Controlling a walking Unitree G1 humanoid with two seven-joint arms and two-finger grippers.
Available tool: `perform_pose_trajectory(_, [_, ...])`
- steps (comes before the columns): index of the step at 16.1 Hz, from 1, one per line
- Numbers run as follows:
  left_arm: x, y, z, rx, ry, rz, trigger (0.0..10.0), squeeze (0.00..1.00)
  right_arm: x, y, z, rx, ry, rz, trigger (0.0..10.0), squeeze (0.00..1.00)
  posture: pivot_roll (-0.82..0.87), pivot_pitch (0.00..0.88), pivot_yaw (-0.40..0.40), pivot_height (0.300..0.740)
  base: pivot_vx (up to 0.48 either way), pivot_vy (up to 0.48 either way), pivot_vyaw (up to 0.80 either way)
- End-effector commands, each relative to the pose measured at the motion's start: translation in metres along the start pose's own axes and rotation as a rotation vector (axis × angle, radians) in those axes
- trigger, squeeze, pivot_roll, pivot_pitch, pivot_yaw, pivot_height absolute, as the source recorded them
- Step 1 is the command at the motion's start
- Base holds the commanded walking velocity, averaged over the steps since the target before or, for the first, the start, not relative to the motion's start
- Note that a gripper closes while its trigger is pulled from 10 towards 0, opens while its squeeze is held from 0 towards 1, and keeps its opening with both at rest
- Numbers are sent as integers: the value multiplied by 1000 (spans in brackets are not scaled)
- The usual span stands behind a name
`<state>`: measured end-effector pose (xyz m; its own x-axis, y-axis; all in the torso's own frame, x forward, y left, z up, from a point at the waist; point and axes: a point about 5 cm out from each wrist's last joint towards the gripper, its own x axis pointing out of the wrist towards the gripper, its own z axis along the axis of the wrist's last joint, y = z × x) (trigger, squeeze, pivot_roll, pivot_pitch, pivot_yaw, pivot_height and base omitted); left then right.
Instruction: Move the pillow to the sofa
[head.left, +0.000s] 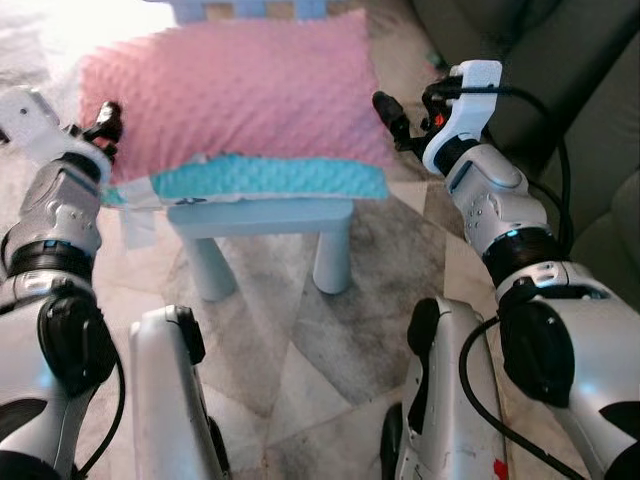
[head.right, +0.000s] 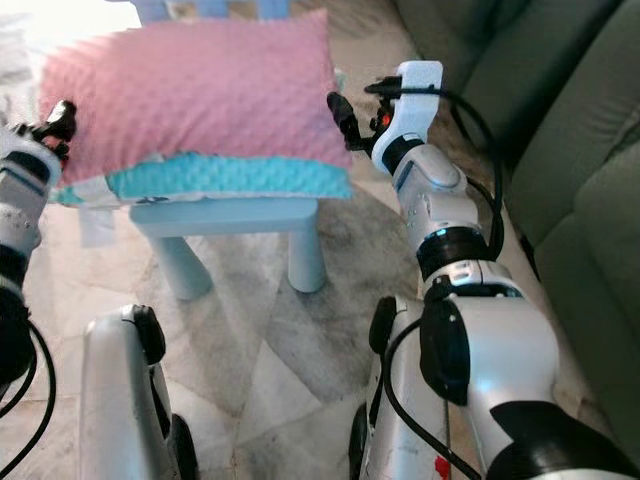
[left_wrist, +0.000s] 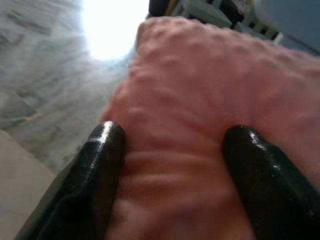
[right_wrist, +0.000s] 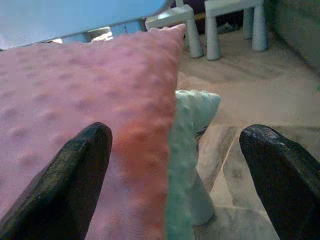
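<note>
The pink pillow (head.left: 235, 95) lies on top of a turquoise pillow (head.left: 270, 178), and both rest on a small light-blue chair (head.left: 262, 215) directly ahead of the robot. The stack overhangs the seat on both sides, which leaves the pillow ends free for a two-sided grasp.

The left pincer (left_wrist: 172, 150) is at the pink pillow's left end. Its two fingers (left_wrist: 100, 165) are spread wide and press into the fabric, with pillow material bulging between them; the pincer is not closed on anything. The right pincer (right_wrist: 177, 150) is at the right end, also wide open: one finger rests against the pink surface, the other stands clear over the floor, and the pillow's edge lies in the gap.

Judgement: the arms bracket the pillow from opposite ends so that it can be squeezed and lifted between them (a soft, bulky item is hard for one pincer alone). The lift has not begun.

The dark green sofa (head.right: 560, 110) stands to the robot's right, near the chair.

Count: two pillows, one chair under them, two further small chairs (right_wrist: 235, 20) behind, two pincers.
</note>
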<state>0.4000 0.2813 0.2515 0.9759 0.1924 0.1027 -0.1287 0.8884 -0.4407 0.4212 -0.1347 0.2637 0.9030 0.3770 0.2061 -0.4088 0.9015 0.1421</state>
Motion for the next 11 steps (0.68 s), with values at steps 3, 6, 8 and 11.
perform_pose_trajectory(3, [3, -9, -1, -27, 25, -22, 10000, 0, 7, 12, 0, 138, 7, 62, 10000, 0, -22, 333, -28, 351, 0, 0, 0])
perform_pose_trajectory(6, [6, -15, 6, -60, 23, -39, 10000, 0, 13, 27, 1, 285, -1, 145, 10000, 0, 1, 344, -24, 351, 0, 0, 0])
perform_pose_trajectory(8, [6, -15, 8, -72, 29, -43, 10000, 0, 15, 36, -1, 352, 3, 204, 10000, 0, 3, 345, -23, 351, 0, 0, 0])
perform_pose_trajectory(11, [5, -12, 3, -81, 85, -58, 10000, 0, 17, 58, -10, 375, 56, 316, 10000, 0, 22, 352, -20, 351, 0, 0, 0])
